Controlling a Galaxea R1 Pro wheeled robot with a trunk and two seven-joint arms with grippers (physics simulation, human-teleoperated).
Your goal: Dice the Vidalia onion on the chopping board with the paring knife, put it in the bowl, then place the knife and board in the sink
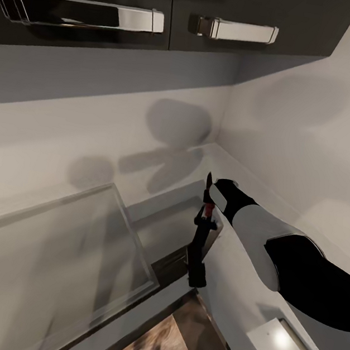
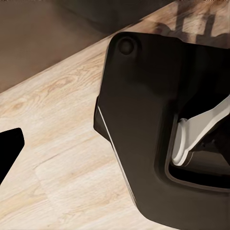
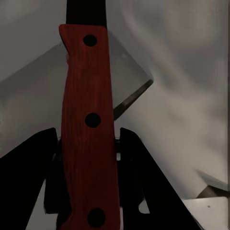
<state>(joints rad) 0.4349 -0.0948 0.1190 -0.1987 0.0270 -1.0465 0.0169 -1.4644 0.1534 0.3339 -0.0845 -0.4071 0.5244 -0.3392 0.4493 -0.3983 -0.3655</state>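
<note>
1. Right gripper (image 3: 88,143): two black fingers (image 3: 139,167) closed on the red-brown handle of the paring knife (image 3: 88,120), one finger on each side, handle pressed between them.
2. Three dark rivets along the handle in the right wrist view; dark blade continuing past the handle to the edge of the frame.
3. In the head view, same right gripper (image 1: 207,217) at the end of the white and black right arm (image 1: 275,253), with the paring knife (image 1: 207,197) held almost upright, pointed tip up, red part of the handle just at the fingers.
4. Knife held in the air over the grey countertop (image 1: 236,286), close to the corner where two light walls meet.
5. Below and beside the knife, a grey sunken basin with a raised metal rim, probably the sink (image 1: 71,260); inside not clear enough to tell more.
6. Behind the knife in the right wrist view, a grey steel panel with a sharp corner, blurred.
7. Above, dark wall cabinets (image 1: 167,10) with shiny chrome handles.
8. At the lower edge of the head view, a strip of wooden floor (image 1: 159,347).
9. Left gripper: only one black tip (image 2: 9,148) at the frame edge of the left wrist view, opening impossible to tell.
10. Under it, light wooden floor and the black base of the robot (image 2: 143,124).
</note>
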